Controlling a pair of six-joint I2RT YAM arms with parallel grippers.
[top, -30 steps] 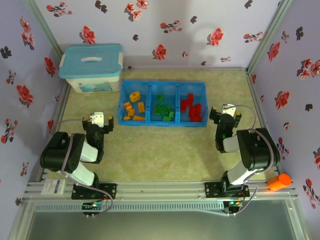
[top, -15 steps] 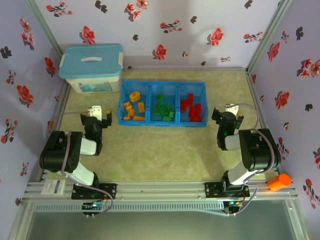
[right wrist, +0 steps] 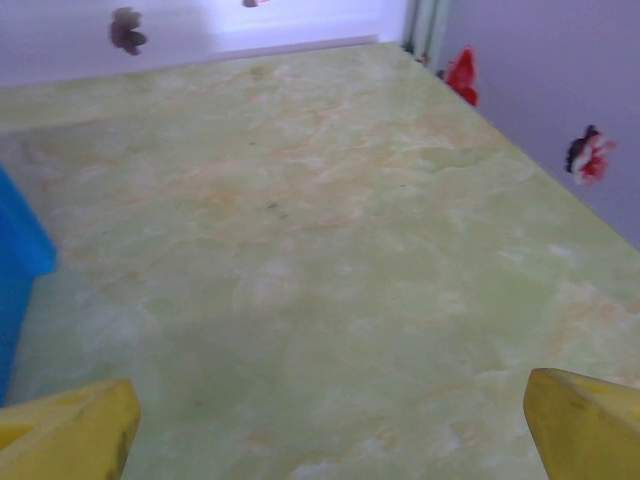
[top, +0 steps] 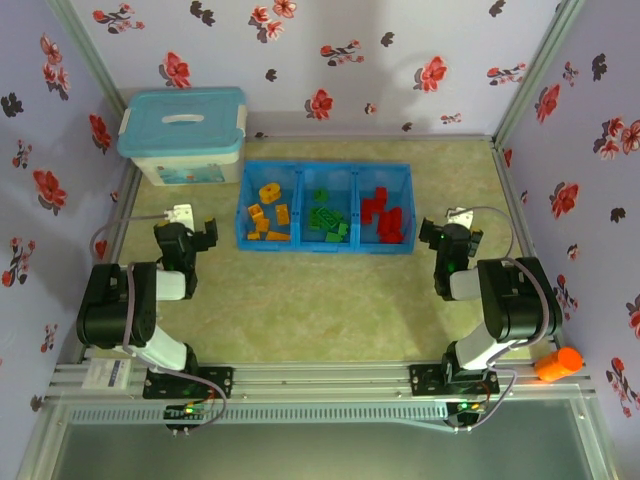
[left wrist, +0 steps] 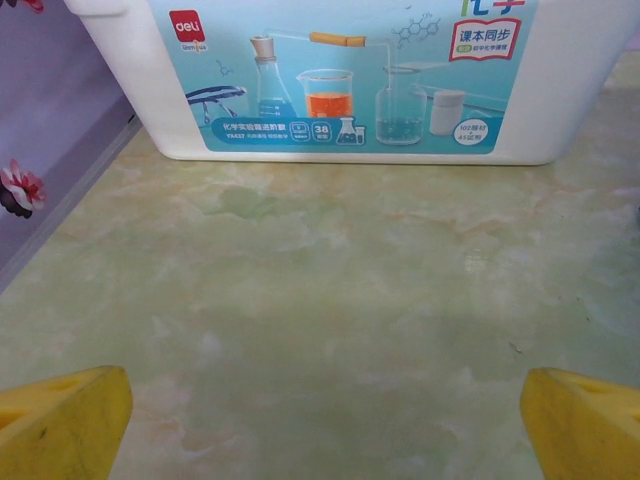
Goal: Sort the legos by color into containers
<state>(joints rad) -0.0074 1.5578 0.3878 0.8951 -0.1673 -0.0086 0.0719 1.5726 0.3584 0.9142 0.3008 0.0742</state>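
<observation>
I am facing the marbled green table [top: 330, 300]. The glossy white storage box [left wrist: 350, 80] is running off my left wrist view's top. The low blue plastic tray [top: 325, 166] is holding the legos [top: 325, 220], blurry lumps: orange left, green middle, red right. My left gripper [top: 187, 228] and right gripper [top: 451, 232] are gaping empty, yellow pads [left wrist: 60, 425] cropped.
</observation>
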